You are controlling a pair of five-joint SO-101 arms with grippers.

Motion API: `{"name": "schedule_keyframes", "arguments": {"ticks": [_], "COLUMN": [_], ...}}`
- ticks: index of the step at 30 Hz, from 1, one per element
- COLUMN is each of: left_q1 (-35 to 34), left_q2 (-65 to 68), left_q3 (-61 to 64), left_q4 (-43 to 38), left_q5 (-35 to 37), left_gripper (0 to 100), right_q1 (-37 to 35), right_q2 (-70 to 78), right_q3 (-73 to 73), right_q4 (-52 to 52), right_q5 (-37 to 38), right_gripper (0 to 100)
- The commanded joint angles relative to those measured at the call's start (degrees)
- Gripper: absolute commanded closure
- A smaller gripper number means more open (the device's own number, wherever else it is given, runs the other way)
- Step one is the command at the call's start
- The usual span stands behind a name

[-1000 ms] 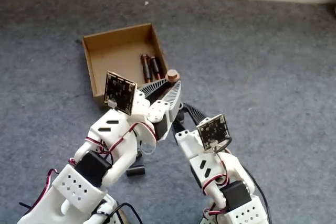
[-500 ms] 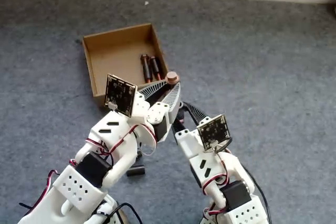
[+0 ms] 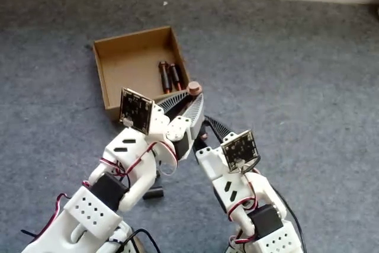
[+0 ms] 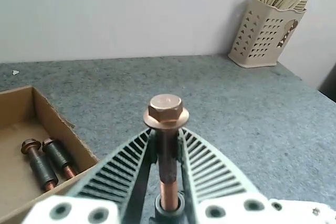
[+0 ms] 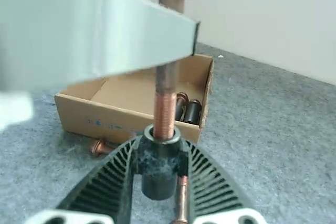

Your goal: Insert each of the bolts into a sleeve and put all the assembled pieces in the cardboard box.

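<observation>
Beside the box (image 3: 127, 66), the left gripper (image 4: 167, 134) holds a bolt (image 4: 166, 113) in the sleeve (image 5: 158, 170).

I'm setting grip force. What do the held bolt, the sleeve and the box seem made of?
Bolt: metal, copper-coloured sheen, hex head, threads. Sleeve: matte black, perhaps rubber or plastic; unclear. Box: plain brown cardboard, matte, thin folded walls.

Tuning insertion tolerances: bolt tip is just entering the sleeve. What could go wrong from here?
1. Most of the bolt is outside the sleeve in the right hand; a slight tilt could jam it.
2. The left hand grips the shank, so the sleeve may meet it before seating.
</observation>
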Motion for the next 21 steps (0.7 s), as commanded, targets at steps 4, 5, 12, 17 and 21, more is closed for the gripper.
{"name": "schedule_keyframes", "arguments": {"ticks": [4,5,12,17,21], "left_q1": [-0.5,0.2,2.1,2.1,1.5], "left_q2": [-0.8,-0.8,-0.9,-0.9,-0.9], "left_q3": [4.4,5.1,6.6,5.5,1.7], "left_q4": [-5.3,-5.3,-5.0,2.4,8.6], "left_q5": [-10.5,-12.3,-14.4,-14.2,-14.4], "left_gripper": [99,99,96,87,86], "right_q1": [-0.4,-0.3,5.1,5.8,5.9], "right_q2": [-1.1,-1.1,-1.1,-1.1,-1.1], "right_q3": [0.2,0.2,0.1,0.1,0.2], "right_q4": [-1.7,-1.7,-2.1,-2.1,-2.1], "right_q5": [0.6,0.6,0.4,0.4,0.5], "right_gripper": [99.2,99.2,99.2,99.2,99.2]}}
